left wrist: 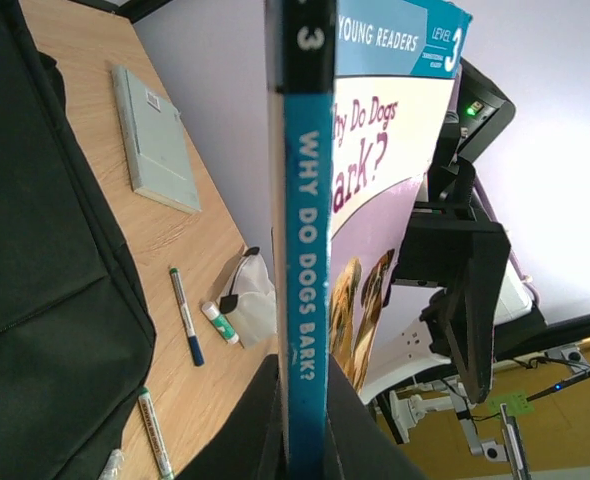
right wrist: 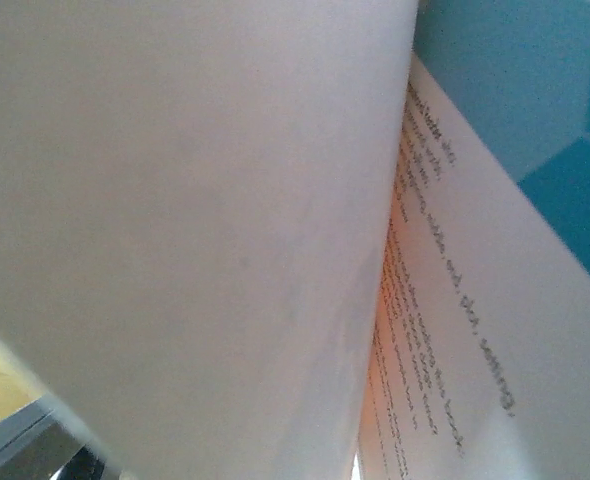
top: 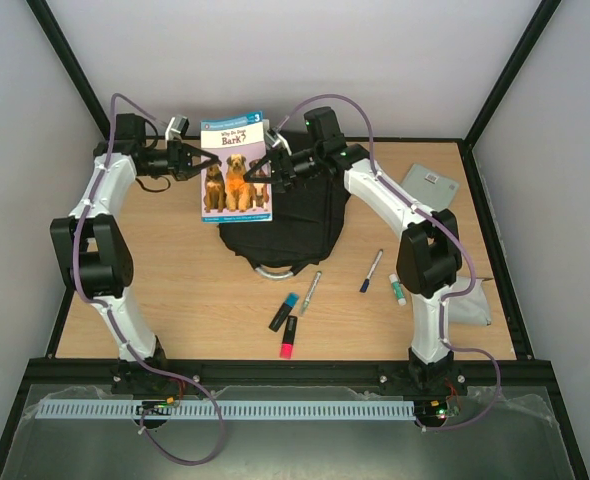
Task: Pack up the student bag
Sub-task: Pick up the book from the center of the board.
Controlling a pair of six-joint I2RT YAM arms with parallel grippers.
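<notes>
1. The left fingers (top: 203,160) are closed tight on the spine edge of a children's book (top: 237,165) and hold it up off the worktop (top: 175,290), cover facing up toward the overhead camera.
2. The left wrist view shows the spine upright between the two finger pads, with the title running down it.
3. The right fingers (top: 271,168) are at the opposite, open edge of the book. Their own camera is filled with pale pages and printed lines, so I cannot tell how wide they stand or whether they grip the pages.
4. The black backpack (top: 295,215) lies flat at the far middle of the worktop, partly under the raised book, with its grey handle (top: 275,270) pointing toward the arm bases.
5. Near the handle lie a silver marker (top: 311,292), a black highlighter with a teal cap (top: 283,312) and another with a pink end (top: 288,337).
6. To the right lie a blue pen (top: 371,271) and a green-and-white tube (top: 397,290), just beside each other.
7. A grey notebook (top: 432,184) sits at the far right corner, and a white pouch (top: 470,300) lies by the right edge.
</notes>
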